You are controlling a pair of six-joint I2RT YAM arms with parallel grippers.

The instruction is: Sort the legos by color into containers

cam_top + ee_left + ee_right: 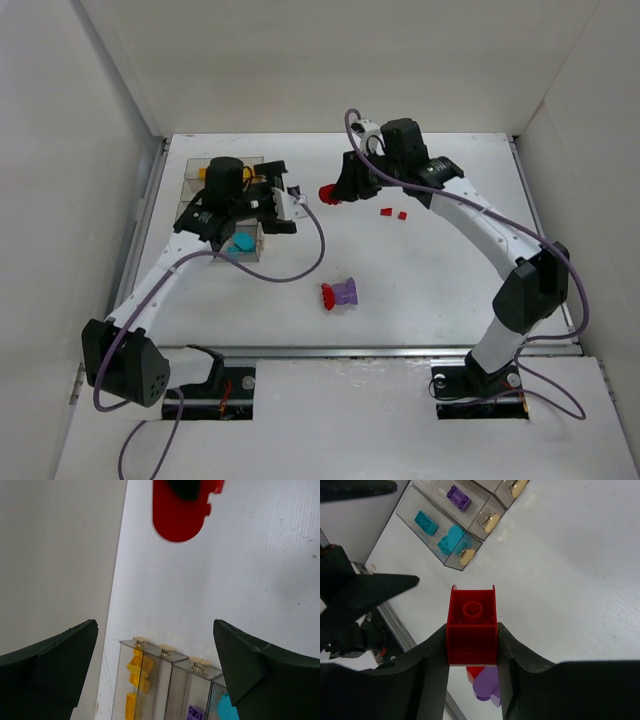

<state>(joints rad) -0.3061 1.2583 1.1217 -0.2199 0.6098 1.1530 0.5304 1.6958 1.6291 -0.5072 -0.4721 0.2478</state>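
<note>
My right claw (471, 645) is closed on a red brick (471, 622), pinched between both fingers above the table (420, 290). My left claw (155, 625) stands wide open and holds nothing, high up beside the bins (175, 690). Yellow bricks (136, 672) lie in the end bin, a purple brick (458, 497) in the third and cyan pieces (451, 537) in the fourth. My right arm reaches to the far middle. A red-purple clump (340, 293) and two red bits (386, 212) lie on the table.

We are looking into a robot test cell in a lab.
We are seeing a bare white worktop (430, 290) boxed in by plain white panels (340, 60), a left arm (160, 280) and right arm (480, 222) bolted at its near edge, purple cables (321, 243) trailing loose.
</note>
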